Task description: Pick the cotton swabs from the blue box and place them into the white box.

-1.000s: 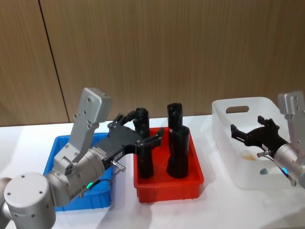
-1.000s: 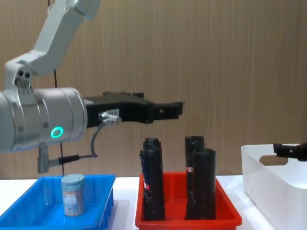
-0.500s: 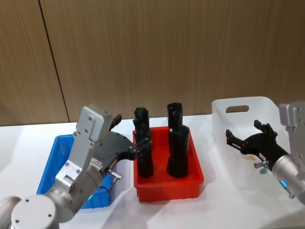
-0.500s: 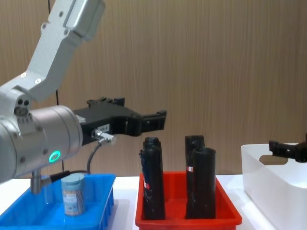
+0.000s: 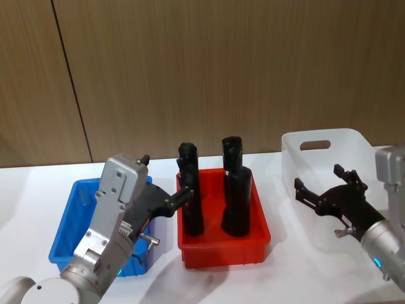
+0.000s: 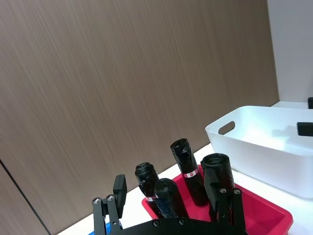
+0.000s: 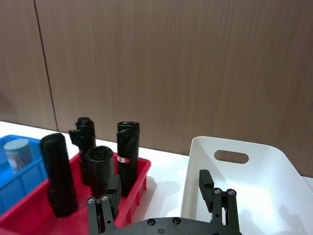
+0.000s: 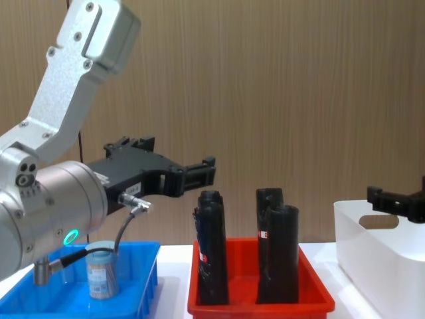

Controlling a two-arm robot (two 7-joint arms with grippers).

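The left gripper [image 5: 182, 194] is held up in the air on the left and is pointed forward and to the right. Its fingers [image 6: 119, 188] are spread wide apart. The grey left arm [image 8: 73, 86] is bent high above it. The right gripper [image 5: 319, 180] is held up on the right and pointed left. Its fingers [image 7: 205, 181] are spread apart too.

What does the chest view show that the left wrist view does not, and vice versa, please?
Chest view adds a clear plastic cotton swab jar with a pale blue lid standing in the shallow blue plastic tray, below the open left gripper. Left wrist view adds a look down into the tall white plastic bin. Both share black cylinders upright in the red plastic tray.
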